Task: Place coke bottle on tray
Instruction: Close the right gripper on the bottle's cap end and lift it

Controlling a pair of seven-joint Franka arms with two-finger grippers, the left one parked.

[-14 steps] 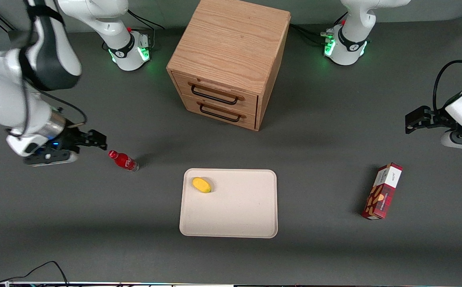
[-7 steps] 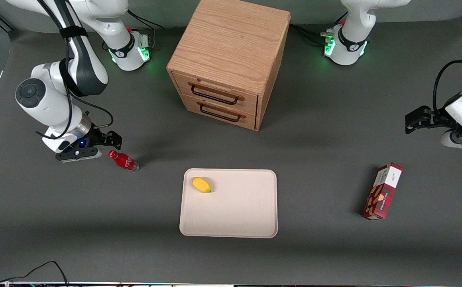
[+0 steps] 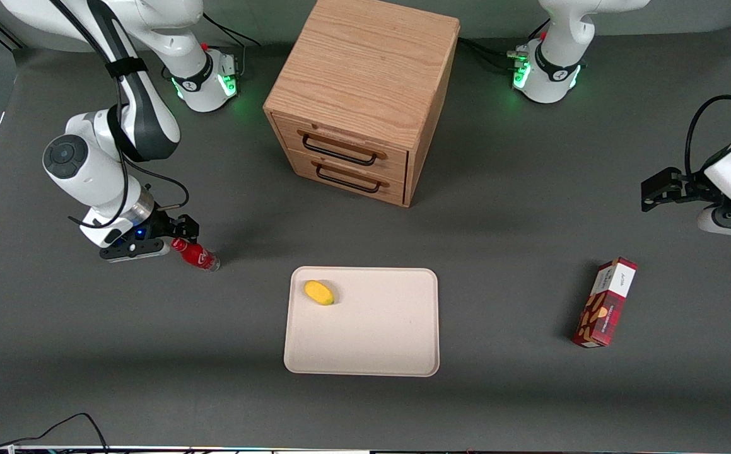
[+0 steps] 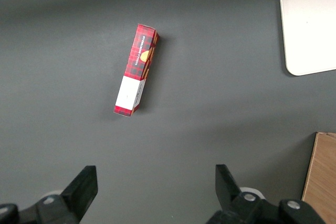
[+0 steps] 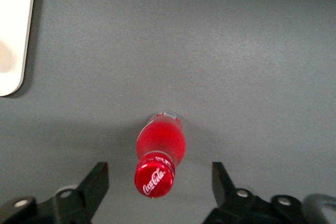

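The coke bottle (image 3: 195, 254) was a small red bottle with a red cap bearing white script and a clear base. It stood upright on the dark grey bench (image 3: 516, 252), apart from the tray (image 3: 378, 340), roughly at the tray's ten o'clock in the front view, toward the working arm's end of the bench. In the right wrist view the coke bottle (image 5: 158, 157) was seen from above, its cap nearest the camera. The tray was cream-white with rounded corners and a low rim, and it carried a small yellow fruit (image 3: 318, 292) near one corner.

The right arm was bent down low over the bench, its wrist pointing almost straight down, with the end effector (image 3: 182, 228) just above the bottle's cap. The end effector (image 5: 157, 182) was released, its two fingers (image 5: 93, 183) spread wide, one on each side of the bottle and touching neither side.

Compared with half a second before, the end effector had moved closer to the bottle; a second before it had been farther out toward the bench's edge. The bottle, tray and fruit had not shifted. A wooden two-drawer cabinet (image 3: 365, 94) stood at the tray's twelve o'clock, and a plaid carton (image 3: 605, 302) lay toward the parked arm's end.
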